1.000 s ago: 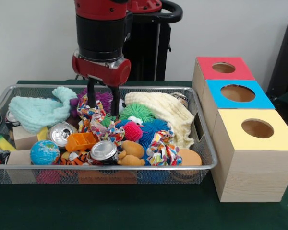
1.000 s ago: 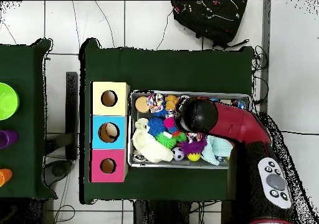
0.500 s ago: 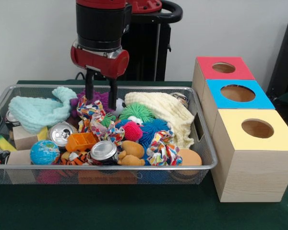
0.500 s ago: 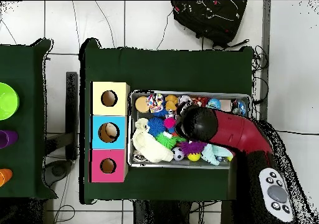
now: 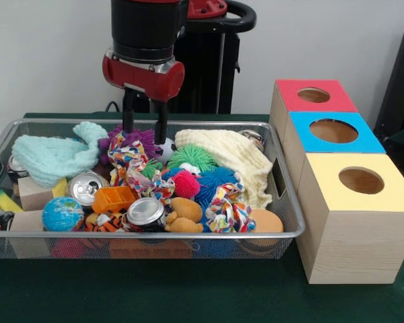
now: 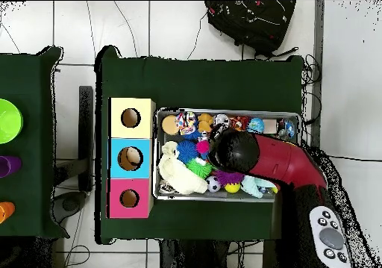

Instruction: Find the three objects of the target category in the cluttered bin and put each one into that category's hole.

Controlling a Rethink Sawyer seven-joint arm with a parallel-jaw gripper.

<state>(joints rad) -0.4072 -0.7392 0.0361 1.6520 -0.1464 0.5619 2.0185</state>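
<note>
Front view is showing the gripper hanging above the far middle of the wire bin, its two black fingers standing apart with nothing between them (open and empty). The fingertips are sitting just over the purple spiky ball and the knotted multicoloured rope toy, though contact cannot be confirmed. To the left of the gripper a mint green cloth is lying against the far left wall of the bin; to the right a cream cloth is draping toward the right wall. Between them a green spiky ball, a pink spiky ball and a blue spiky ball are resting close together near the bin's centre. Near the front rim two drink cans are sitting with their tops facing up, with an orange plastic piece between them and a small globe ball at the left. Right of the bin, three wooden boxes are standing in a row, touching one another: the yellow-topped box nearest, the blue-topped box in the middle and the red-topped box farthest, each with one round hole in its top. Overhead view is showing the red arm covering part of the bin's contents.
</note>
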